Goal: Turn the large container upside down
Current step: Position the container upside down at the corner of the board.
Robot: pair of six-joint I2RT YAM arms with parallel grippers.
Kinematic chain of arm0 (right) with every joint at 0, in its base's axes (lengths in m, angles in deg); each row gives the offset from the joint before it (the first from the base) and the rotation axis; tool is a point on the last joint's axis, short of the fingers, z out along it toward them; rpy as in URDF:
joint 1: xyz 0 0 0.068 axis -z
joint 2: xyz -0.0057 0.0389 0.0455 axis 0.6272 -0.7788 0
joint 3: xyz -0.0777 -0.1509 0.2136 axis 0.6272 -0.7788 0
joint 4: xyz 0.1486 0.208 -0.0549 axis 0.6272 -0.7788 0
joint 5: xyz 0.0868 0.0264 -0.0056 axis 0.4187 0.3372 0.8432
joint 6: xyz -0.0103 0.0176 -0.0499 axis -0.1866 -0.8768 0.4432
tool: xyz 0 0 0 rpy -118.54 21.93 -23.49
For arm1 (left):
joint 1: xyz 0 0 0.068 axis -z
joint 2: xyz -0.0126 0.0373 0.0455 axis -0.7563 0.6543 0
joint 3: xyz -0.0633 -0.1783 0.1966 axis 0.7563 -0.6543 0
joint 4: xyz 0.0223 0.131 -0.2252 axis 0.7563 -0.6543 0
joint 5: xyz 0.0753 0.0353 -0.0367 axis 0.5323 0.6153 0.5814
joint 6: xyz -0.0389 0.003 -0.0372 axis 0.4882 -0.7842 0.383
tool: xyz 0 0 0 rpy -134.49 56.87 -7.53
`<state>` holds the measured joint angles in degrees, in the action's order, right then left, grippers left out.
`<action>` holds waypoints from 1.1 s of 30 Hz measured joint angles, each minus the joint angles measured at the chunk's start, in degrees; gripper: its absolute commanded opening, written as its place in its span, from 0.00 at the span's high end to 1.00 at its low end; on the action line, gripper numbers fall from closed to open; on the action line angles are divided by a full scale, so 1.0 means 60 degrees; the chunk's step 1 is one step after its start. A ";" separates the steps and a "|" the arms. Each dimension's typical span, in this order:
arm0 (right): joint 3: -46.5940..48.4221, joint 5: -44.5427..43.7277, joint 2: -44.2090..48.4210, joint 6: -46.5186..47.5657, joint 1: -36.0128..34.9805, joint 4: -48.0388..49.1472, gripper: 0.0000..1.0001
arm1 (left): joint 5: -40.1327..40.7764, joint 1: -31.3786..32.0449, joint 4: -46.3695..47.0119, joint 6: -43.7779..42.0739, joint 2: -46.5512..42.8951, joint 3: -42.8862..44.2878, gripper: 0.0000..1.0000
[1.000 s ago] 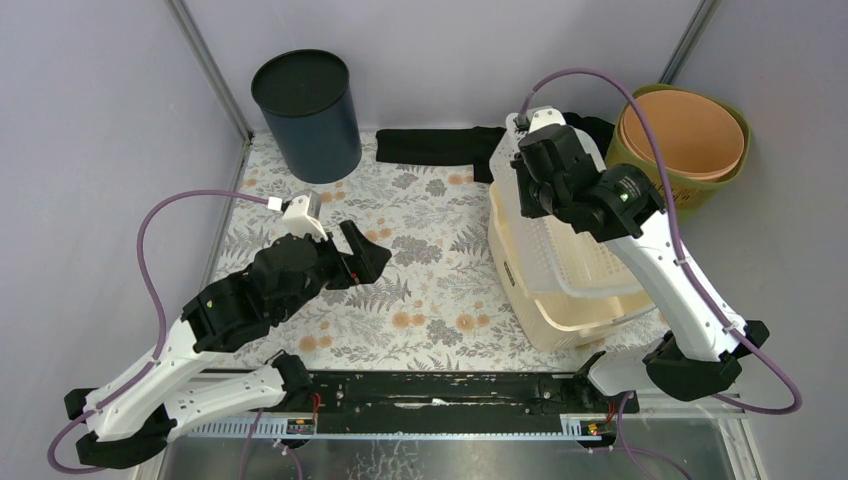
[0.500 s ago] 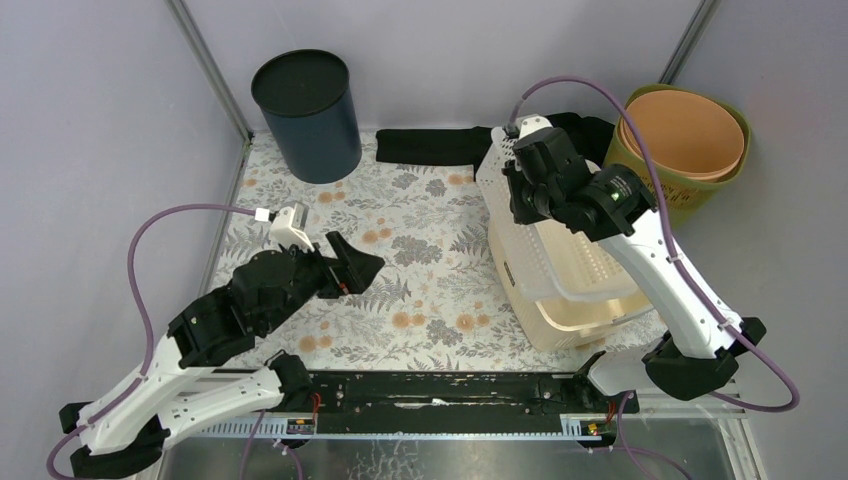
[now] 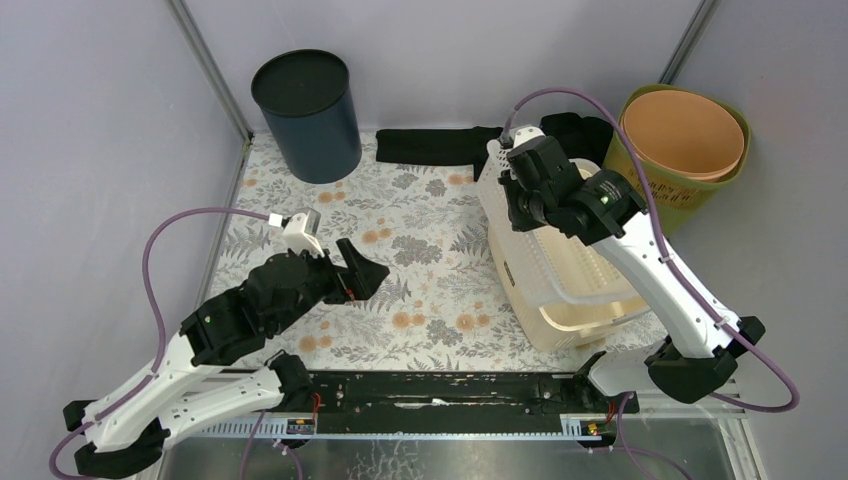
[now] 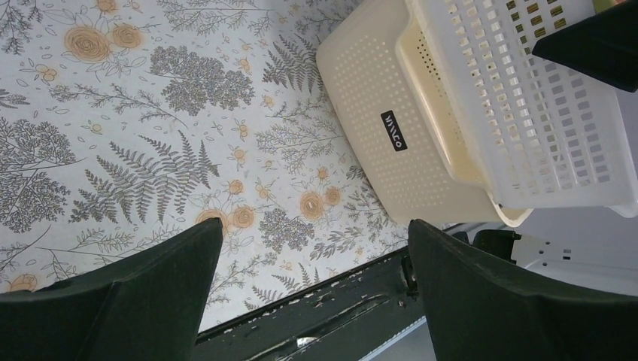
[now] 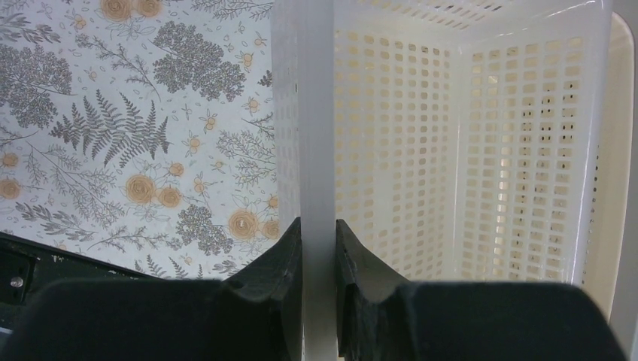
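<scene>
Large container point(image 3: 562, 266) (rim pinched in right end effector point(image 5: 318, 235)) has tipped further left.

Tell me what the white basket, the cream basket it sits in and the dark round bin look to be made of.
White basket: moulded plastic, slightly glossy; it has a regular grid of small slots and thin, stiff walls.
Cream basket: likely the same kind of plastic, more matte; it has rows of tiny holes and rounded corners.
Dark bin: unclear, perhaps painted metal or plastic; its navy wall is smooth and even.

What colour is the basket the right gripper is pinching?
The basket is white, partly inside a cream outer basket; clearest in the left wrist view.
</scene>
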<state>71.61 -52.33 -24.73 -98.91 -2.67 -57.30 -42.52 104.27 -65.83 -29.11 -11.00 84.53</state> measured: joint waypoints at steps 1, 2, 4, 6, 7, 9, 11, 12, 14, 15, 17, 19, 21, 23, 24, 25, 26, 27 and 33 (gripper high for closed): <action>-0.0004 0.0000 0.0015 0.0004 0.0000 0.0000 0.92 | 0.0000 0.0000 0.0004 0.0000 -0.0026 0.0000 0.00; -0.0004 0.0000 0.0026 0.0007 0.0000 0.0000 0.92 | 0.0000 0.0000 0.0004 0.0004 -0.0055 -0.0004 0.00; 0.0000 0.0000 0.0040 0.0011 0.0000 0.0000 0.92 | 0.0000 0.0000 0.0015 0.0004 -0.0135 0.0000 0.00; 0.0018 0.0000 0.0036 0.0033 0.0000 -0.0015 0.92 | 0.0007 0.0000 0.0044 0.0004 -0.0237 0.0000 0.00; 0.0040 0.0004 0.0036 0.0036 0.0000 -0.0015 0.92 | 0.0007 0.0000 0.0062 0.0004 -0.0266 0.0000 0.00; 0.0200 0.0029 0.0036 0.0033 0.0000 -0.0040 0.92 | 0.0007 0.0000 0.0076 0.0004 -0.0306 0.0000 0.00; 0.0437 0.0102 0.0036 0.0033 0.0000 -0.0047 0.92 | 0.0007 0.0000 0.0076 0.0004 -0.0310 0.0000 0.00; 0.0579 0.0138 0.0033 0.0036 0.0000 -0.0051 0.92 | 0.0007 0.0000 0.0076 0.0004 -0.0310 0.0000 0.00; 0.0943 0.0182 0.0011 0.0036 0.0000 -0.0076 0.92 | 0.0007 0.0000 0.0080 0.0004 -0.0310 0.0000 0.00; 0.1140 0.0208 -0.0007 0.0036 0.0000 -0.0080 0.92 | 0.0007 0.0000 0.0076 0.0004 -0.0310 0.0000 0.00; 0.1479 0.0270 -0.0033 0.0040 0.0000 -0.0091 0.92 | 0.0007 0.0000 0.0080 0.0004 -0.0317 0.0000 0.00; 0.1807 0.0397 -0.0051 0.0047 0.0000 -0.0087 0.92 | 0.0011 0.0000 0.0080 0.0004 -0.0361 0.0000 0.00; 0.2076 0.0543 -0.0073 0.0040 0.0000 -0.0095 0.92 | 0.0015 0.0000 0.0080 0.0004 -0.0419 0.0000 0.00; 0.2317 0.0754 -0.0106 0.0036 0.0000 -0.0091 0.92 | 0.0022 0.0000 0.0084 0.0004 -0.0484 0.0000 0.00; 0.2408 0.0885 -0.0124 0.0036 0.0000 -0.0091 0.92 | 0.0025 0.0000 0.0080 0.0004 -0.0517 0.0000 0.00; 0.2455 0.0933 -0.0131 0.0033 0.0000 -0.0087 0.92 | 0.0044 0.0000 0.0080 0.0004 -0.0546 0.0000 0.00; 0.2572 0.1126 -0.0171 0.0029 0.0000 -0.0084 0.92 | 0.0062 0.0000 0.0076 0.0000 -0.0568 0.0000 0.00; 0.2637 0.1264 -0.0197 0.0015 0.0000 -0.0087 0.92 | 0.0091 0.0000 0.0076 0.0000 -0.0594 0.0000 0.00; 0.2816 0.2255 -0.0353 -0.0193 0.0000 -0.0051 0.92 | 0.0277 0.0000 0.0044 -0.0007 -0.0688 0.0113 0.00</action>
<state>88.51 -38.80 -26.85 -100.07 -2.67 -57.61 -40.86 104.27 -65.57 -29.16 -15.13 85.21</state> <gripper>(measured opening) 0.223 1.001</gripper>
